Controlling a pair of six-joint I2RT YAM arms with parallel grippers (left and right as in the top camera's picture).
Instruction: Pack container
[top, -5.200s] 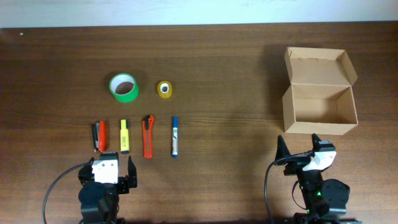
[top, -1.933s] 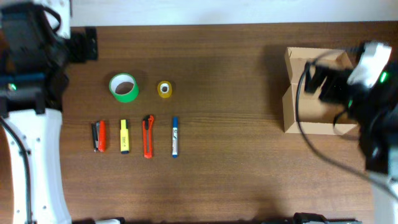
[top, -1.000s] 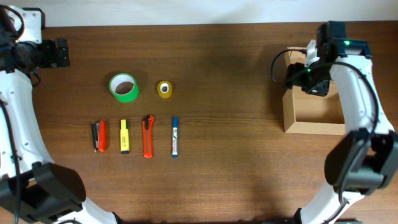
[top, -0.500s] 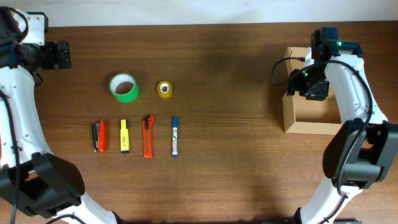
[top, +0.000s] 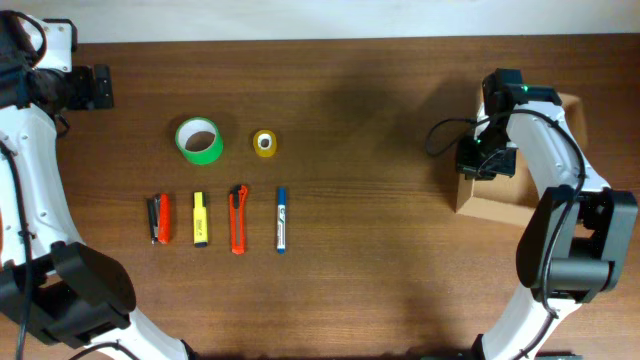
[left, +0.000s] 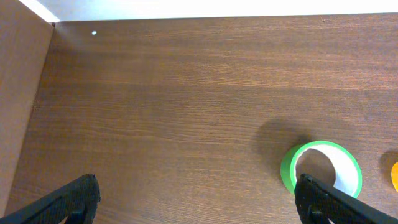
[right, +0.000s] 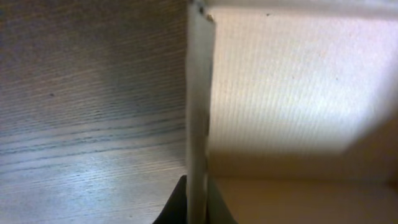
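Pinching the left wall of the cardboard box (top: 496, 208), the right fingers (top: 487, 160) sit at the right side of the counter (top: 370, 260). The right wrist view shows that wall (right: 199, 93) edge-on. A dark fingertip presses each face, so these fingers (right: 177, 210) are closed on the cardboard, with the pale inside of the box to the right of it. From overhead the right arm crosses above the box and hides much of it; only the near left corner and a strip at the far right edge show plainly.

The left fingers (top: 97, 87) hover at the far left corner of the counter, spread wide with nothing between them. In the left wrist view one tip (left: 71, 198) stands at the lower left and the other at the lower right, with bare wood between.

A green tape roll (top: 200, 140) lies flat just beside a smaller yellow tape roll (top: 264, 143). Nearer the robot a row of four lies parallel and apart: a red and black stapler (top: 159, 218), a yellow highlighter (top: 200, 218), an orange utility knife (top: 238, 218) and a blue marker (top: 281, 218). All six lie well apart from the box.
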